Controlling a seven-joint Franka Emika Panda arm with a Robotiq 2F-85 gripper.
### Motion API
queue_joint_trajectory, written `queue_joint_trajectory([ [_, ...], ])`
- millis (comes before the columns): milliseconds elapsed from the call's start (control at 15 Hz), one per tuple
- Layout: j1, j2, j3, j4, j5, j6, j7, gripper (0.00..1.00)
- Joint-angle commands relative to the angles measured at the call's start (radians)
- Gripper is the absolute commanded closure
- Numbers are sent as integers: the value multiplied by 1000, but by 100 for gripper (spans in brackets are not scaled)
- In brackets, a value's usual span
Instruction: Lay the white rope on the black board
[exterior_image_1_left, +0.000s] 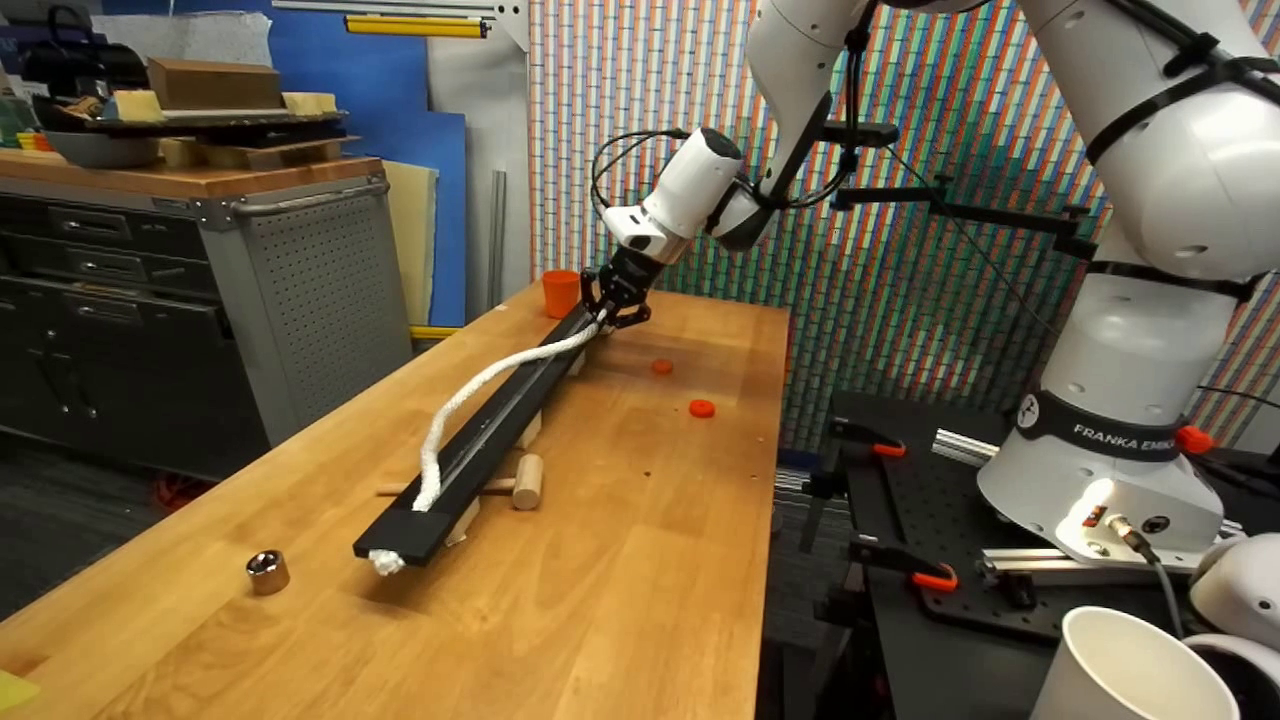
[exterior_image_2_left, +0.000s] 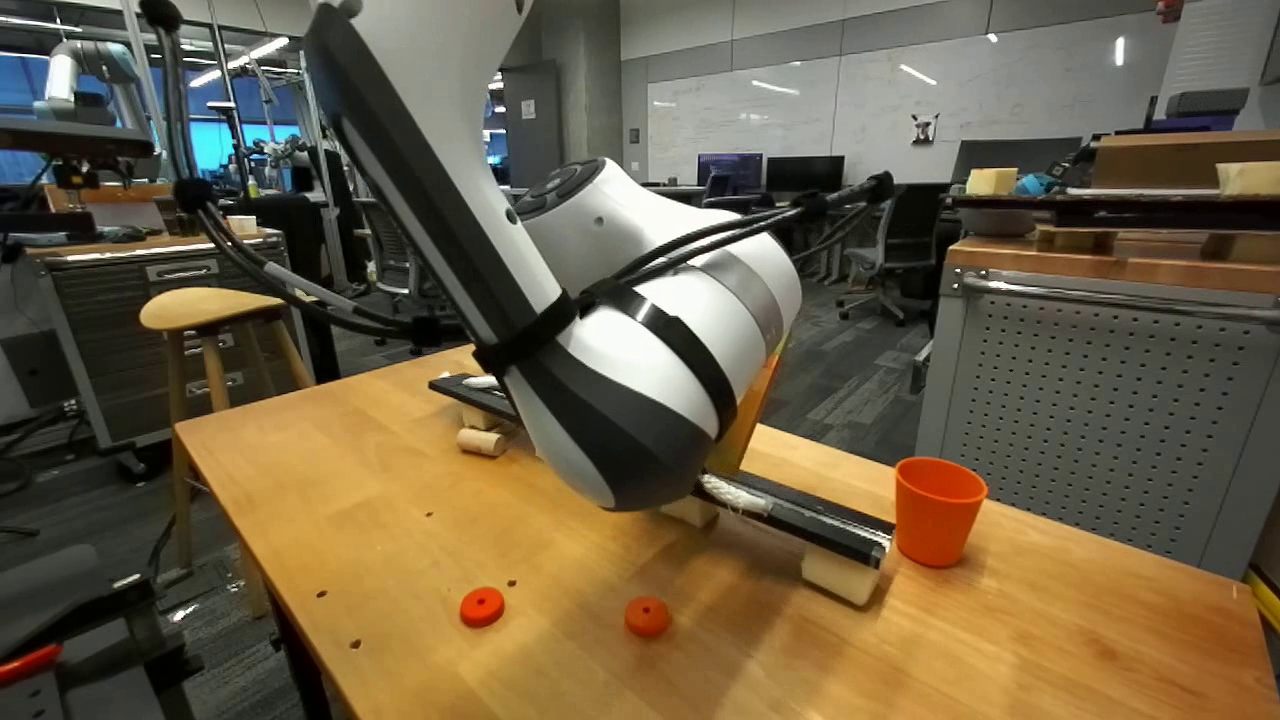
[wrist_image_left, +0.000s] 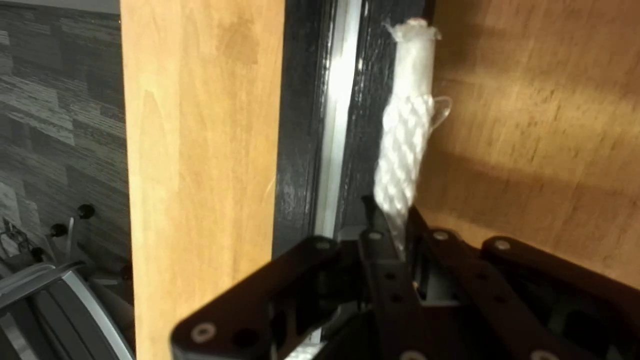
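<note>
Currently pinching the white braided rope (exterior_image_1_left: 437, 425) close to its frayed tip with the tool (wrist_image_left: 392, 212), at the end of the black board (exterior_image_1_left: 530, 400) beside an orange cup (exterior_image_2_left: 940, 512); bowed loosely along the board from there, in an exterior view, and down onto it toward the opposite end. Near that opposite end, a hollow metal cylinder (exterior_image_1_left: 267, 572) and a wooden mallet (exterior_image_1_left: 528, 482) with its handle passing beneath the board. Also visible on the tabletop (exterior_image_1_left: 640, 600): two orange discs (exterior_image_2_left: 482, 607) on the mallet-head side of the board, and pale blocks (exterior_image_2_left: 842, 573) under it.
</note>
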Motion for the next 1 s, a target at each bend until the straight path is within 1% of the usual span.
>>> queue_joint_trajectory([
  [0, -21, 14, 43, 50, 20, -71, -76, 97],
  [333, -25, -2, 61, 66, -17, -103, -137, 97],
  [667, -28, -11, 42, 52, -43, -95, -203, 97],
  [933, -26, -10, 21, 64, -65, -91, -237, 97],
])
